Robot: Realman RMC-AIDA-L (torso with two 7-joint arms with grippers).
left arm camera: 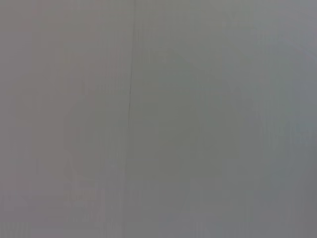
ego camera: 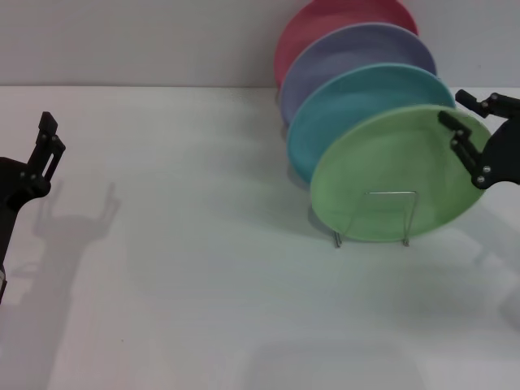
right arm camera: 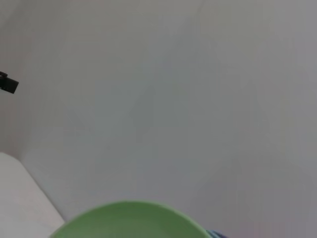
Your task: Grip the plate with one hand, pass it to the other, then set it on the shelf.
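White tabletop fills the near ground, bare in front, with a pale wall behind it. Nearest of the row, the light green plate stands tilted on edge in the front slot of the silver wire rack, whose bent rod shows across the plate's lower face. Behind it lean a turquoise plate, a lavender plate and a red plate, each overlapping the next.

Judging by this, the setting-down looks done and the release is in hand. The right gripper sits at the green plate's upper right rim, fingers just slightly apart with one finger across the plate's face; whether it touches I cannot tell. The next move calls for backing away without tipping the plate. The left gripper hangs well apart at the far left, fingers upward, wide open and empty.
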